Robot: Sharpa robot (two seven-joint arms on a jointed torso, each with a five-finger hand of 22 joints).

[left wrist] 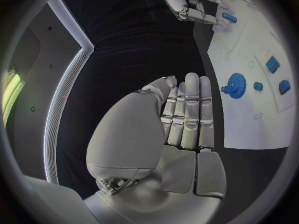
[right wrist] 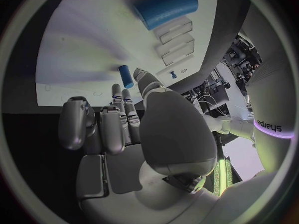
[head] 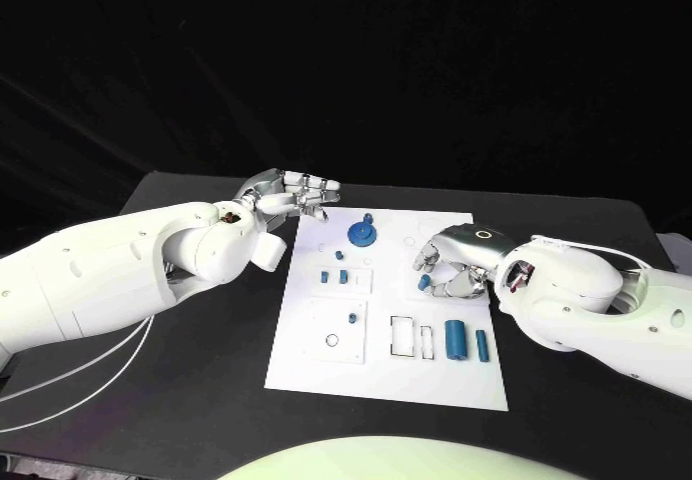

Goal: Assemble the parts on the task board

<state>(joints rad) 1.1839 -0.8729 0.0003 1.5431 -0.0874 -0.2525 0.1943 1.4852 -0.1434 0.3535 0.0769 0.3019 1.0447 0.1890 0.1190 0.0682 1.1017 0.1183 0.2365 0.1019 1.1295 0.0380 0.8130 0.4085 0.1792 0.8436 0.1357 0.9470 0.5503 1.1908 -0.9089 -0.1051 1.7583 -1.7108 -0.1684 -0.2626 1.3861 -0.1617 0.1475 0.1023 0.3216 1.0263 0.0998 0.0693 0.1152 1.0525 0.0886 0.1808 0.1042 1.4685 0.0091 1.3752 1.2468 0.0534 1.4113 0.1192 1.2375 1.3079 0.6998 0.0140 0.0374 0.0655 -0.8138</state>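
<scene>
The white task board (head: 387, 372) lies in the middle of the black table. A blue gear (head: 362, 235) stands near its far edge, also seen as the blue gear (left wrist: 236, 85) in the left wrist view. My left hand (head: 293, 193) hovers at the board's far left corner, fingers (left wrist: 186, 115) stretched side by side, holding nothing. My right hand (head: 450, 266) hangs over the board's right half, its fingertips (right wrist: 116, 90) at a small blue peg (right wrist: 126, 76); whether they grip the peg I cannot tell. The same peg (head: 426, 283) shows at the hand's edge in the head view.
Two blue cylinders (head: 456, 340) (head: 482, 345) lie near the board's front right beside rectangular slots (head: 402, 338). Small blue blocks (head: 343, 278) (head: 326, 274) sit left of centre, with a small ring (head: 352, 319) in front of them. The large blue cylinder (right wrist: 165, 7) lies nearer to me than the right hand.
</scene>
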